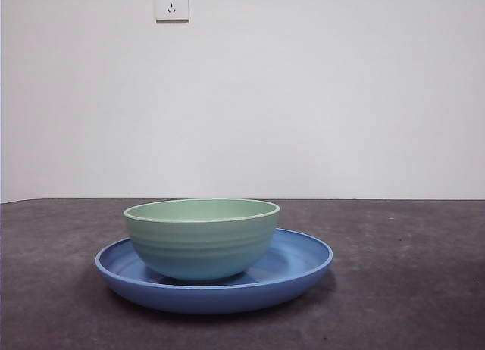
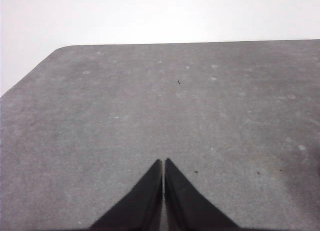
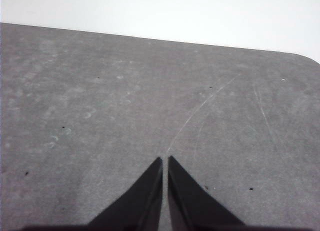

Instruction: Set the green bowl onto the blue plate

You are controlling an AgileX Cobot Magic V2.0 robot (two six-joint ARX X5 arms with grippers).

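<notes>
The pale mint-green bowl [image 1: 201,236] stands upright inside the wide blue plate [image 1: 303,263] on the dark grey table, in the middle of the front view. No arm shows in the front view. My left gripper [image 2: 163,162] is shut and empty over bare table. My right gripper [image 3: 165,160] is shut and empty over bare table. Neither wrist view shows the bowl or the plate.
A white wall with a power socket [image 1: 172,3] stands behind the table. The table's rounded far corners show in the wrist views [image 2: 62,48] [image 3: 310,58]. Faint scratches mark the table surface [image 3: 200,108].
</notes>
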